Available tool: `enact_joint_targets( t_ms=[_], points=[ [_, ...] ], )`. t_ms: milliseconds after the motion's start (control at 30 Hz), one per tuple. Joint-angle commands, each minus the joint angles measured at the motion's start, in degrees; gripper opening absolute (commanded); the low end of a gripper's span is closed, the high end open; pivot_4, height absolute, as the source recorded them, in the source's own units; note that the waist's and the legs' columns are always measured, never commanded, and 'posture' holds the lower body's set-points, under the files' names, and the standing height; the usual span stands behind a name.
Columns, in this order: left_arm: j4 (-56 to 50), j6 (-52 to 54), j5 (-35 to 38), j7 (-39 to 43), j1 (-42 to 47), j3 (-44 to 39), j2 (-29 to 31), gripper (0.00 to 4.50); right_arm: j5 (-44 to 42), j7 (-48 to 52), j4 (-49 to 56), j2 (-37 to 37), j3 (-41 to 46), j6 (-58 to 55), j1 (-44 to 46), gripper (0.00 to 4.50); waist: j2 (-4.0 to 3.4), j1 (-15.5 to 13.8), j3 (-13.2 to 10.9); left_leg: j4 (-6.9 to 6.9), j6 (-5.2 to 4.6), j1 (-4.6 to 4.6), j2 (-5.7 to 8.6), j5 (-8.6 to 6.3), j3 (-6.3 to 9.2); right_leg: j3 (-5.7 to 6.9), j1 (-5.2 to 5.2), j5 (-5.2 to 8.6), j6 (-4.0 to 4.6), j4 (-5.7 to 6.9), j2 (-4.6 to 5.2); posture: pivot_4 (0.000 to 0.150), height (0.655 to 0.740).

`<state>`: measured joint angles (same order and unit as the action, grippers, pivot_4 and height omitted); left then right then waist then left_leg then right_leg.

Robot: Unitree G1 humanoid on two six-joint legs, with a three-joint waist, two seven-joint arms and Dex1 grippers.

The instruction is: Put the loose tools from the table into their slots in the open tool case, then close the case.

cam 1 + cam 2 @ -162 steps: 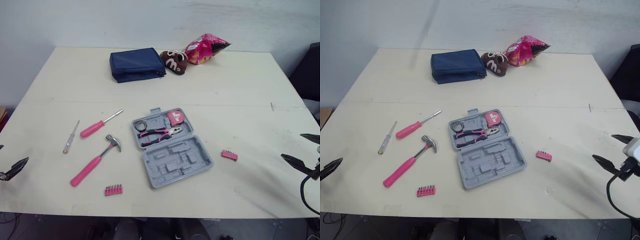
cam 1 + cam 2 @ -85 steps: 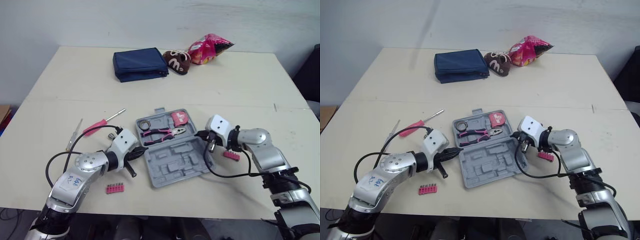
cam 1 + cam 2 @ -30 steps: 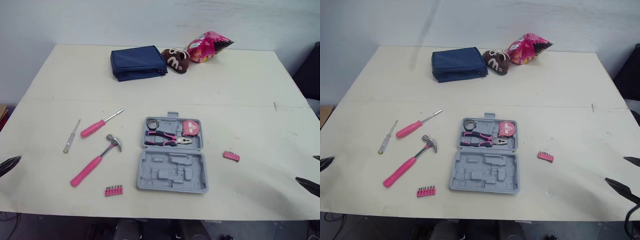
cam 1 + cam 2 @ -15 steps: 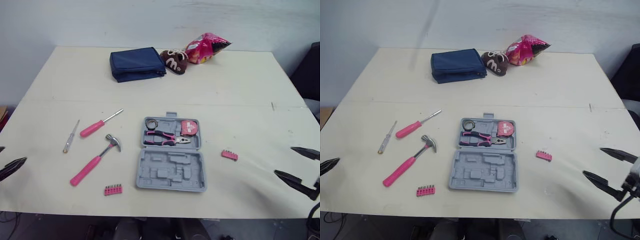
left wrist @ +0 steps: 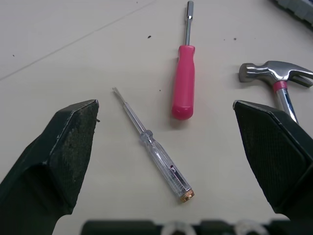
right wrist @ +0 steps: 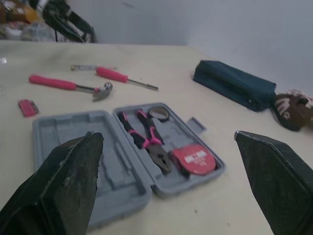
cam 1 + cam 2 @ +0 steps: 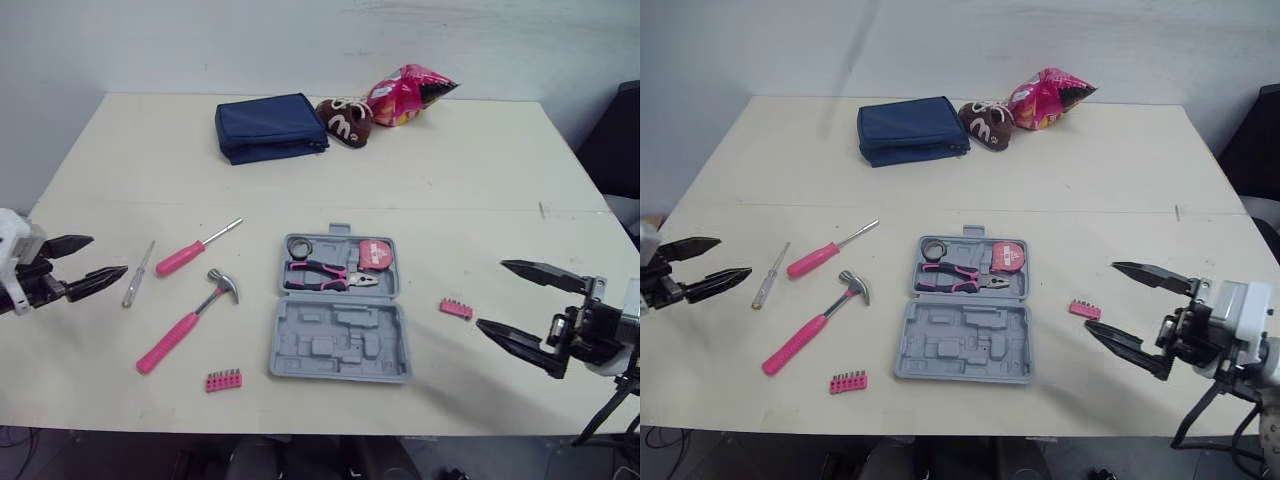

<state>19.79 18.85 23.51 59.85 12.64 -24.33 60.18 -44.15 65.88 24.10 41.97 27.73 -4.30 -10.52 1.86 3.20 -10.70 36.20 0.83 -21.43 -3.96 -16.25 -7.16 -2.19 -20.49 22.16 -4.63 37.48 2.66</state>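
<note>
The grey tool case (image 7: 340,345) lies open near the table's front middle, holding pink pliers (image 7: 330,277), a pink tape measure (image 7: 376,253) and a small tape roll (image 7: 299,246). To its left lie a pink screwdriver (image 7: 186,257), a clear tester screwdriver (image 5: 156,152), a pink-handled hammer (image 7: 184,323) and a pink bit holder (image 7: 224,380). A second bit holder (image 7: 456,308) lies to the case's right. My left gripper (image 7: 106,256) hovers open just left of the tester screwdriver. At the right, my open right gripper (image 7: 490,295) is close beside the second bit holder.
A blue pouch (image 7: 268,127), a brown shoe (image 7: 342,119) and a pink snack bag (image 7: 408,92) sit at the table's back. A dark chair (image 7: 615,140) stands off the right edge. The table's front edge runs just below the case.
Both grippers have come inward over the table from its side edges, the left toward the tester screwdriver and the right toward the bit holder. The case was earlier turned square.
</note>
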Motion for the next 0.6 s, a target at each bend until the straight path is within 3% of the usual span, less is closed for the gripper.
enact_joint_targets(
  t_ms=[33,300,600],
  points=[
    [2.7,0.27,-1.78,0.7,3.99,2.13,2.0,4.48,-1.27,-1.71,3.62,-0.77,-0.98,-0.36,1.43,4.5,0.0,-0.07,0.0,0.03,0.0,-0.01,0.0,0.0,0.0,0.0,-0.01,0.0,0.0,0.02,0.0,0.15,0.74],
    [3.36,-2.33,-2.55,6.17,4.54,3.59,3.19,4.48,0.01,-1.98,4.45,-2.15,-2.96,0.19,1.63,4.5,0.02,-0.06,0.01,0.08,0.06,-0.04,-0.01,0.04,-0.06,-0.03,-0.05,0.0,0.0,0.06,0.0,0.15,0.74],
    [-2.39,-2.61,-0.43,9.03,-2.04,0.01,2.62,4.48,0.33,-1.37,5.1,-3.09,-5.17,1.31,2.2,4.5,0.03,-0.08,0.01,0.1,0.04,-0.04,-0.04,0.02,-0.05,-0.05,-0.06,0.0,0.01,0.12,0.0,0.15,0.74]
  ],
)
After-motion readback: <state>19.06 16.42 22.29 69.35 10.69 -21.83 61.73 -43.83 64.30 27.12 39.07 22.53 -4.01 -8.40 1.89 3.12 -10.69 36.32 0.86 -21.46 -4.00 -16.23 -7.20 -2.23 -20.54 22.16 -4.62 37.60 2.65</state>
